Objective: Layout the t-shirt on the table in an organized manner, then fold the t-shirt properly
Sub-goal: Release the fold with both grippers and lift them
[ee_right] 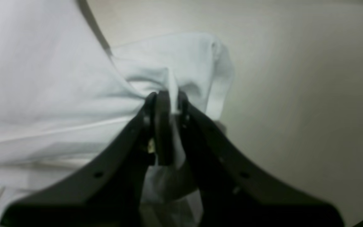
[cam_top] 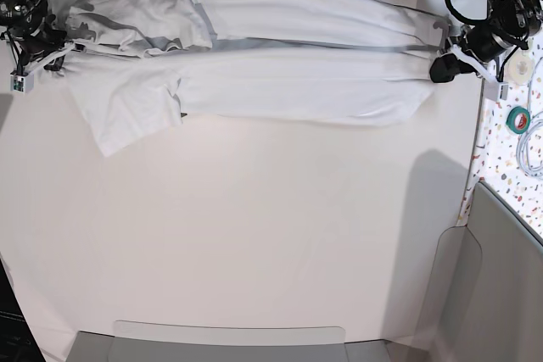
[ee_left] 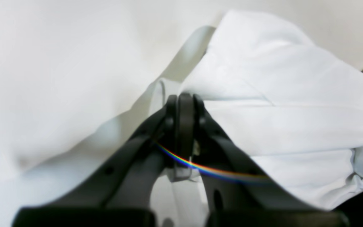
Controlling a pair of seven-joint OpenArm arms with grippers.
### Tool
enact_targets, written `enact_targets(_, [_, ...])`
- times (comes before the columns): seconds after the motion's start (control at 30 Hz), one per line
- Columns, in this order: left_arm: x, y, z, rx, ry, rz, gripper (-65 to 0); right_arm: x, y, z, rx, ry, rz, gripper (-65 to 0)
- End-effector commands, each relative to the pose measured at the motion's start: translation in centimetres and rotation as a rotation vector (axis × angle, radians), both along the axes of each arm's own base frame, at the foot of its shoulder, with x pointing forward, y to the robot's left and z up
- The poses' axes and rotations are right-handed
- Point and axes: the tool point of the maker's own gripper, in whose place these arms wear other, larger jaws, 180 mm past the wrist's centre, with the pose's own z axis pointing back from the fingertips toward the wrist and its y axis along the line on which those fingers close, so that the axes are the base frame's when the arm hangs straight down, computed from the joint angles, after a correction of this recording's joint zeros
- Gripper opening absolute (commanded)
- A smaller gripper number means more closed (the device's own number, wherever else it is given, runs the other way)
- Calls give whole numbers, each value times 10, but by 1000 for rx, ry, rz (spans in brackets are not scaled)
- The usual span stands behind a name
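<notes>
The shirt (cam_top: 280,74) lies stretched out long across the far side of the worktop (cam_top: 254,235). It is pulled between the two arms, with creases along its length. One sleeve (cam_top: 127,112) sticks out flat toward the near side, close to the right arm's end.

The left end effector (ee_left: 184,97) is clenched on a bunched edge of the shirt (ee_left: 279,94). The black fingers (ee_left: 200,107) are pressed together with white cloth poking out beside them.

The right end effector (ee_right: 165,96) is also clenched tight on the shirt (ee_right: 43,94). A thick fold of cloth is squeezed between its fingers (ee_right: 161,119), and more cloth hangs below.

On the speckled panel (cam_top: 509,175) beside the worktop sits a roll of green tape (cam_top: 518,118).
</notes>
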Motion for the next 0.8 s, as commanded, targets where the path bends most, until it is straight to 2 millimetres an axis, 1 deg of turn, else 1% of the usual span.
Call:
enact_targets(0.0, [4,11,5,24,-14,16,-650,-6,-15,3,-65,41,-18,-650])
enact_targets(0.13, [-1,14,-6,-1,16,40,-650,-6,-17,4,-80,46,-19,-650])
enact_targets(0.27, [-1,15,-7,-2,19,43,-650,-6,-18,5,-85,45,-16,-650])
enact_targets(0.33, [-1,15,-8,-2,20,45,-628,-3,-14,5,-83,46,0,-650])
enact_targets(0.4, [-1,16,-7,-2,19,46,-584,-1,-12,7,-88,39,7,-594])
enact_targets(0.53, [-1,17,-6,0,15,47,-499,4,-10,20,-114,11,20,-451])
enact_targets(0.6, [-1,17,-6,0,15,47,-475,6,-10,27,-129,-5,27,-404])
enact_targets(0.67, [0,16,-6,1,13,47,-463,9,-9,37,-148,-30,28,-383])
enact_targets(0.77, [0,16,-6,-1,12,46,-465,18,-7,60,-195,-85,45,-389])
